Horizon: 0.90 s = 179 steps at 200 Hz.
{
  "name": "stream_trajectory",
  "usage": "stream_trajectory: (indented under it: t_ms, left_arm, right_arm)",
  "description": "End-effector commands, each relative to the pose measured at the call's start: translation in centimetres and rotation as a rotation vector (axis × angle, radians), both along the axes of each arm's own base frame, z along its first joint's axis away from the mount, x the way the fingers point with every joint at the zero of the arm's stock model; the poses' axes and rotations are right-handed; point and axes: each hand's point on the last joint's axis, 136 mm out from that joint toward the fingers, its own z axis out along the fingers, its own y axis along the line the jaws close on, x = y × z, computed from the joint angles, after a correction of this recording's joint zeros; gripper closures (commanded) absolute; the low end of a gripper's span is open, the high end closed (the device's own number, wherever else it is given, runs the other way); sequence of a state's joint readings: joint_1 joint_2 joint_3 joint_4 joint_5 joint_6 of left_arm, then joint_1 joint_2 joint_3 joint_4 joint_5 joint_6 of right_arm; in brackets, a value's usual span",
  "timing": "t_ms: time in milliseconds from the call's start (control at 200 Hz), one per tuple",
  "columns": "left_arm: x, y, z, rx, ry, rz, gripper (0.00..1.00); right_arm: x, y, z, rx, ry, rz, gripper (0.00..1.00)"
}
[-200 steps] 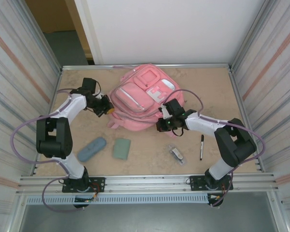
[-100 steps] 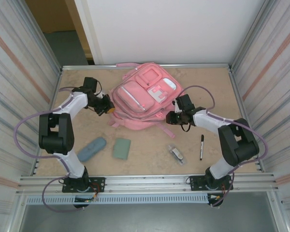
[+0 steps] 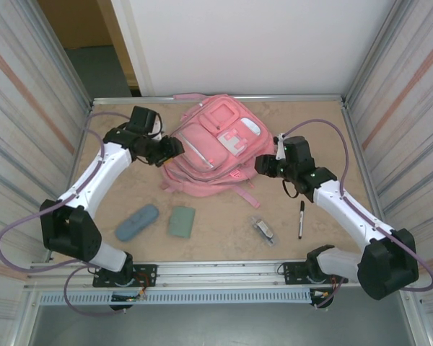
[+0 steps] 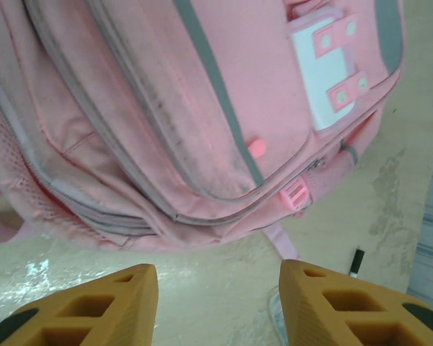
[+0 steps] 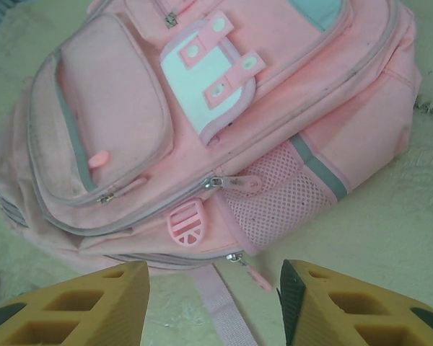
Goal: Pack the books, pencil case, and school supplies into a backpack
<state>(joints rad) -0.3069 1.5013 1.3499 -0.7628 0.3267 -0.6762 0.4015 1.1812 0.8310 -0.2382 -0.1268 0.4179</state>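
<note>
Left gripper (image 4: 218, 287), right gripper (image 5: 213, 288): jaws apart, empty. Large pink fabric backpack (image 3: 209, 151) just ahead of both, apparently zipped. Likely step: opening it. Next move: pinch zipper pull (image 5: 235, 184).

This looks like a robotics lab test cell rather than any lived-in room. A beige mottled tabletop (image 3: 216, 216) is boxed in by ribbed silvery metal wall panels (image 3: 22, 130) at both sides and a plain white board (image 3: 260, 43) at the back, with bare aluminium rail (image 3: 216, 272) along the near edge. Two white-and-black jointed robot arms, the left arm (image 3: 94, 173) and the right arm (image 3: 346, 209), are bolted to that rail, trailing looped purple cables (image 3: 14, 223). Past the far-left corner a gap shows what may be a grey floor (image 3: 101, 68) and an orange-brown wall (image 3: 72, 21) — too little to judge. A large pink fabric school backpack (image 3: 209, 155) lies flat on the table — the one homely thing here.
</note>
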Motion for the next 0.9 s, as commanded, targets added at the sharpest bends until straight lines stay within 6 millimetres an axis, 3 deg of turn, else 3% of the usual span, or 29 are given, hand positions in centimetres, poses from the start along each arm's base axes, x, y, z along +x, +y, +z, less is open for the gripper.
stream_trajectory:
  t_ms: [0,155,491,571,596,656,762,817,892]
  left_arm:
    - [0.8,0.9,-2.3,0.038,0.080,0.095,0.52]
    - [3.3,0.7,-4.6,0.007,0.085,0.177,0.50]
    - [7.6,-1.2,-10.6,0.008,0.178,0.199,0.49]
    - [8.5,-1.7,-11.4,-0.010,0.182,0.202,0.55]
    - [8.8,-2.0,-11.2,-0.024,0.180,0.199,0.62]
    - [9.2,-2.8,-10.1,-0.063,0.165,0.171,1.00]
    - [8.8,-2.6,-6.4,-0.047,0.115,0.150,1.00]
    - [8.2,-2.4,-4.4,-0.045,0.093,0.138,1.00]
    - [7.4,-2.6,-2.6,-0.072,0.085,0.122,1.00]
  right_arm:
    - [0.0,0.5,0.4,0.023,-0.009,-0.005,0.49]
    - [-0.3,0.8,0.2,0.021,-0.035,0.001,0.49]
    - [-0.5,2.3,-2.3,0.026,0.009,0.041,0.48]
    - [-0.4,2.5,-2.8,0.024,0.013,0.044,0.48]
    - [-0.3,2.5,-3.0,0.021,0.015,0.049,0.47]
    - [-0.1,2.6,-3.9,-0.014,0.026,0.066,0.46]
    - [0.8,1.5,-7.3,-0.174,0.133,0.118,0.43]
    - [1.6,1.2,-7.5,-0.246,0.196,0.157,0.43]
    - [2.4,2.8,-7.1,-0.248,0.203,0.293,0.43]
